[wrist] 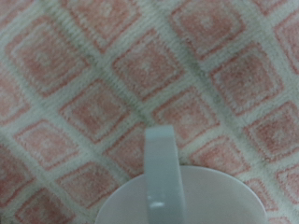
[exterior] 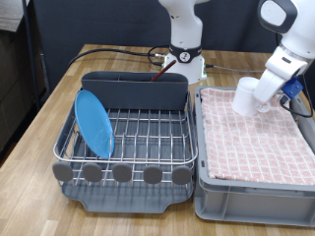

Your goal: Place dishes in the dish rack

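Observation:
The dish rack (exterior: 148, 133), a silver wire grid in a dark grey tray, stands at the exterior view's left. The light-blue plate (exterior: 94, 123) stands on edge in the rack's left side. The reddish-brown wooden spoon (exterior: 158, 75) leans out of the tall grey back compartment (exterior: 133, 90). My gripper (exterior: 258, 90) is at the exterior view's right, open beside the white mug (exterior: 245, 97), which stands on the pink checked cloth. In the wrist view the mug's rim and handle (wrist: 159, 168) show close up over the cloth; the fingers do not show there.
The grey crate (exterior: 251, 192) lined with pink checked cloth (wrist: 103, 84) stands right of the rack, touching it. The robot's white base (exterior: 184, 59) and cables are on the wooden table behind the rack. The blue object (exterior: 296, 91) above the crate's right side is a mount on my wrist.

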Action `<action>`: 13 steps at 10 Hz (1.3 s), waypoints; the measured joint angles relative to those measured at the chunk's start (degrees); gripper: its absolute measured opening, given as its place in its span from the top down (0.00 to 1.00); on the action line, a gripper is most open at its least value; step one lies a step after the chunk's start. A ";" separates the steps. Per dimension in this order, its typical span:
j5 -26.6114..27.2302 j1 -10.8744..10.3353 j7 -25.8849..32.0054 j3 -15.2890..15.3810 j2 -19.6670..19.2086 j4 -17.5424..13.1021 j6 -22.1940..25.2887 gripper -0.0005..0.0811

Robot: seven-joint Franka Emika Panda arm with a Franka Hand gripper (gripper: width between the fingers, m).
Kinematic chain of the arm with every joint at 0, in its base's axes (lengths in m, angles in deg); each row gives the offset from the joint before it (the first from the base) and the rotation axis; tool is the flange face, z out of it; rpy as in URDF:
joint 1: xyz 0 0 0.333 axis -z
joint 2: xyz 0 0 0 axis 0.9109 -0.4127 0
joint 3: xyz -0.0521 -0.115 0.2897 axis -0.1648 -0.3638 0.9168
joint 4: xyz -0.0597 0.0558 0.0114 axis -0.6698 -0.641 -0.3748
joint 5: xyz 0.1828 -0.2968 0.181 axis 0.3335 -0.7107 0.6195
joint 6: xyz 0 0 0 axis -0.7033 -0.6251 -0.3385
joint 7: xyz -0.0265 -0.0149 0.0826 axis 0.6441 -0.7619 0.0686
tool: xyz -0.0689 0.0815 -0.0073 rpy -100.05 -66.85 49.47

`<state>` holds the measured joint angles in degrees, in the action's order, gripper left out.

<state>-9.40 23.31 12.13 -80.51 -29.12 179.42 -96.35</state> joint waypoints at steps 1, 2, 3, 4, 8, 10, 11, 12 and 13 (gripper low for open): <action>0.00 0.00 0.02 -0.08 0.00 0.25 -0.63 0.01; 0.01 0.00 0.02 -0.12 0.00 0.31 -1.00 0.17; 0.03 0.00 0.02 -0.14 -0.02 0.33 -1.34 0.17; 0.07 0.00 0.03 -0.15 -0.05 0.33 -1.56 0.40; 0.50 0.00 0.36 -0.23 -0.40 0.31 -1.94 0.82; 0.65 0.00 0.89 -0.48 -0.53 0.13 -2.09 0.91; 0.66 0.02 1.02 -0.67 -0.53 -0.17 -2.05 0.91; 0.69 0.07 1.13 -0.90 -0.51 -0.71 -1.55 0.91; 0.94 0.17 1.50 -1.23 -0.44 -1.65 -0.21 0.91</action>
<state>-8.45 23.47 13.62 -81.74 -29.56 177.77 -96.56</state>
